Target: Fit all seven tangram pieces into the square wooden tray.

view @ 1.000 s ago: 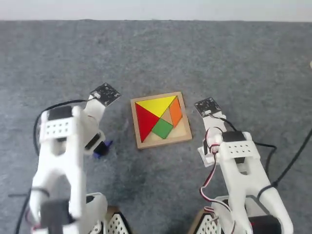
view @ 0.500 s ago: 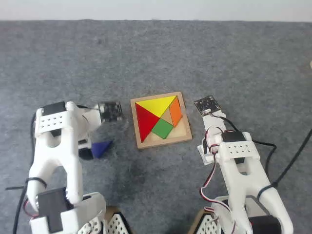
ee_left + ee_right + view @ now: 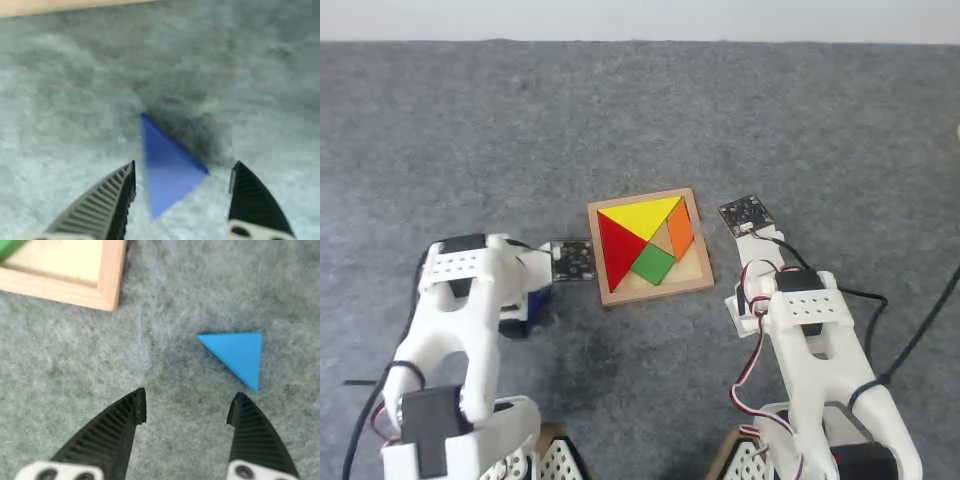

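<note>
The square wooden tray [image 3: 702, 276] lies mid-table and holds a yellow triangle [image 3: 640, 217], a red triangle [image 3: 615, 250], a green square [image 3: 653, 264] and an orange parallelogram [image 3: 681, 230]. Bare wood shows along its near right side. A dark blue triangle [image 3: 167, 165] lies flat on the carpet between the fingers of my left gripper [image 3: 183, 167], which is open and apart from it. In the high view that piece [image 3: 536, 300] peeks out beside the left arm, left of the tray. My right gripper [image 3: 190, 396] is open just short of a light blue triangle [image 3: 237, 356] on the carpet.
Grey carpet covers the whole table. The tray's corner [image 3: 107, 275] lies close to the light blue triangle, and the tray's edge [image 3: 75, 6] runs beyond the dark blue one. The right arm [image 3: 805, 320] stands to the tray's right. Open carpet stretches behind the tray.
My left arm has swung right toward the tray and come down over the dark blue triangle. The right arm and the tray's pieces have not moved.
</note>
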`<state>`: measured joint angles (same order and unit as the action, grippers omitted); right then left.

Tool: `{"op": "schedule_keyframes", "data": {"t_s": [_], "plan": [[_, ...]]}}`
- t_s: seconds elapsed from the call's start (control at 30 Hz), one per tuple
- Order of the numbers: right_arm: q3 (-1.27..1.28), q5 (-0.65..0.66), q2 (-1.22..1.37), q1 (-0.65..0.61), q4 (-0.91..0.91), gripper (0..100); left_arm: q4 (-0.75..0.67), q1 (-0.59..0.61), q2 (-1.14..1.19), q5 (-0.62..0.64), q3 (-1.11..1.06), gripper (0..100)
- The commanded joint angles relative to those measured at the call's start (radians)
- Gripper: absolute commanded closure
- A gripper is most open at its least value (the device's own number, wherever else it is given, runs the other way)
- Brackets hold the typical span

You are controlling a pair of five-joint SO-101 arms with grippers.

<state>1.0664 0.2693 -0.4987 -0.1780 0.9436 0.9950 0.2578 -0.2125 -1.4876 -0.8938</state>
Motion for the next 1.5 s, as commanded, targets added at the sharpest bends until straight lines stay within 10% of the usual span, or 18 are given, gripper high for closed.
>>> {"op": "schedule_keyframes", "data": {"t_s": [0.0,1.47], "plan": [[-0.003,-0.009,0.010,0.010,-0.015,73.1,-0.041,-0.026,-0.003,0.020,-0.001,70],[-0.003,-0.009,0.010,0.010,-0.013,73.1,-0.017,0.008,0.083,0.005,0.071,85]]}}
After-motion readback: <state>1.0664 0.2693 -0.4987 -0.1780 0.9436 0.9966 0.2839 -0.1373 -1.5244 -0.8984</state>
